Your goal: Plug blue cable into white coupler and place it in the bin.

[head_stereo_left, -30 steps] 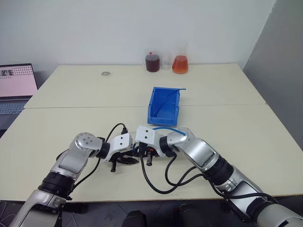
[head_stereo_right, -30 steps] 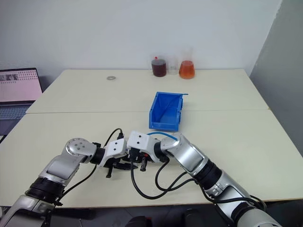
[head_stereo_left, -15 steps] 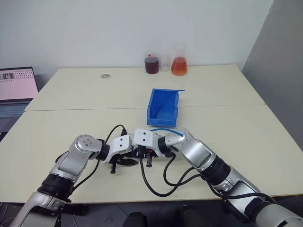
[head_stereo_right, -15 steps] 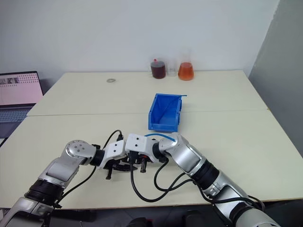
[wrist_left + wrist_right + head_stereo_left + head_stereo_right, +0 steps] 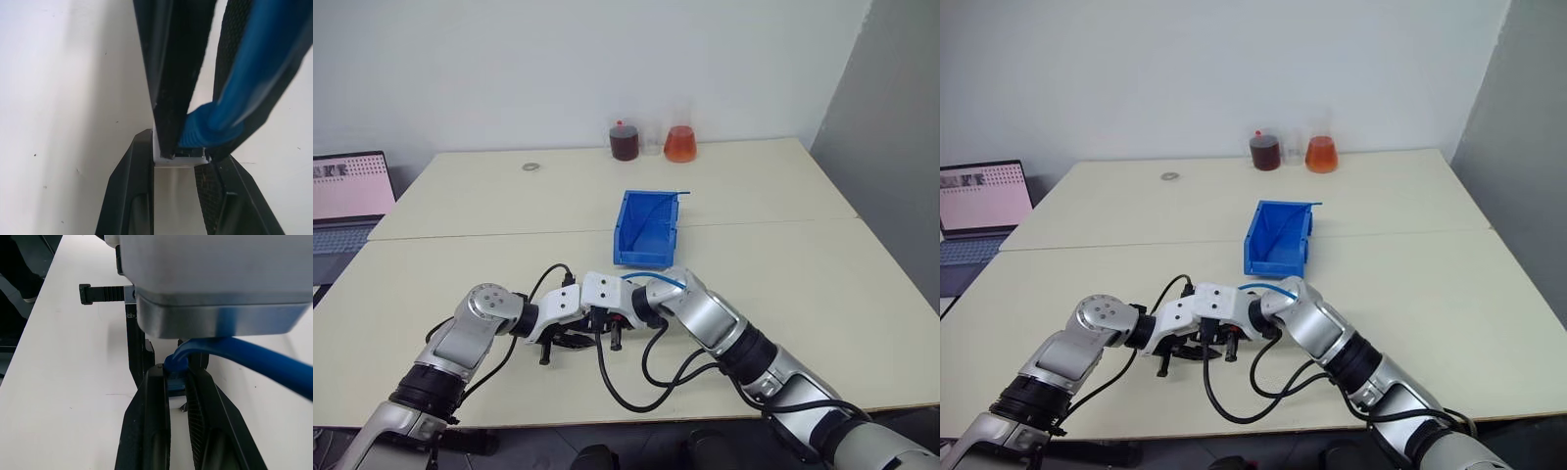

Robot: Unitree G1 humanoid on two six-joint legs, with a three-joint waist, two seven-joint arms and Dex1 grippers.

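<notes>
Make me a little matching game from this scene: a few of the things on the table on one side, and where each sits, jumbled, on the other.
Things:
1. white coupler
2. blue cable
3. bin
4. laptop

Places:
A. at the table's left edge, screen lit
B. pinched between the left gripper's fingers
C. mid-table, beyond both grippers
D. its end held by the right gripper, meeting the coupler

Pairs: 1-B, 2-D, 3-C, 4-A
</notes>
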